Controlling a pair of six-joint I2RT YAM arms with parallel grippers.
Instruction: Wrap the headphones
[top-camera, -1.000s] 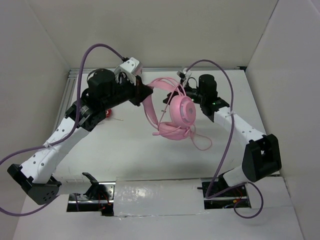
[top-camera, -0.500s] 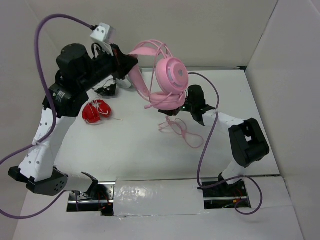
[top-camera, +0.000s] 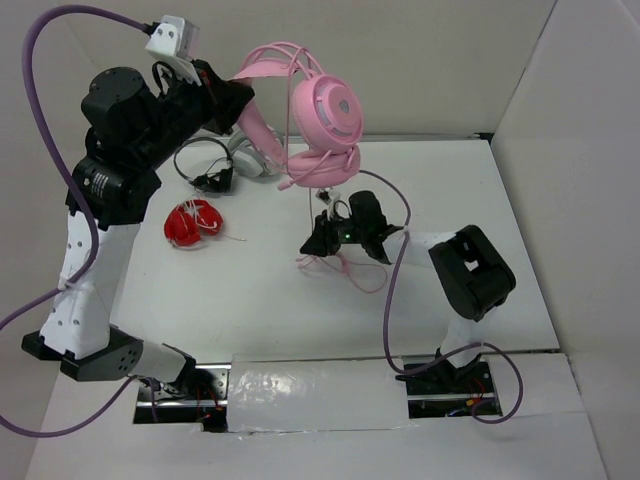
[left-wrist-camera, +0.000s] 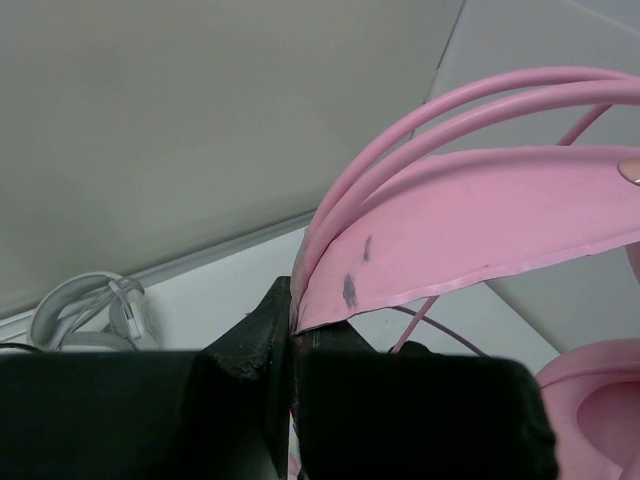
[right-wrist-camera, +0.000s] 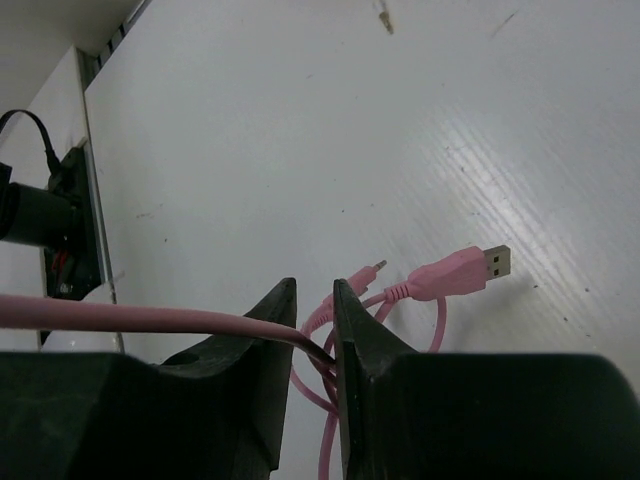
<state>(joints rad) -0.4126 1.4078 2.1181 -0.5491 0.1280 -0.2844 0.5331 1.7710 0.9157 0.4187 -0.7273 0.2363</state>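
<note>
Top external view: the pink headphones (top-camera: 325, 108) hang in the air above the far part of the worktop (top-camera: 260, 300). Your left end effector (top-camera: 238, 98) holds them up, clamped on the headband. Their thin cable (top-camera: 352, 272) drops to a loose tangle on the worktop, and your right end effector (top-camera: 322, 240) sits low over that tangle. To the left lie white-grey headphones (top-camera: 250, 155), thin black headphones (top-camera: 205, 165) and a red object (top-camera: 195, 222), all apart from the pink set.

Left wrist view: this shows the grip that the top view hides. The fingers are pressed together on the edge of the flat headband (left-wrist-camera: 470, 220). Thin hoops arch above it, and one earcup (left-wrist-camera: 600, 390) shows at the lower right corner. The band looks stiff yet springy, so it is a sound place to hold. The padded cups look soft and likely to swing.

Right wrist view: only here do you see the jaws closing on the cable (right-wrist-camera: 150, 318), which runs off to the left. Beyond the fingertips, slack loops, a USB plug (right-wrist-camera: 465, 268) and a small jack plug (right-wrist-camera: 372, 270) lie flat on the worktop. The cable looks light, limp and smooth, so it may slide through a light pinch. Take it along its length rather than by the plugs.
</note>
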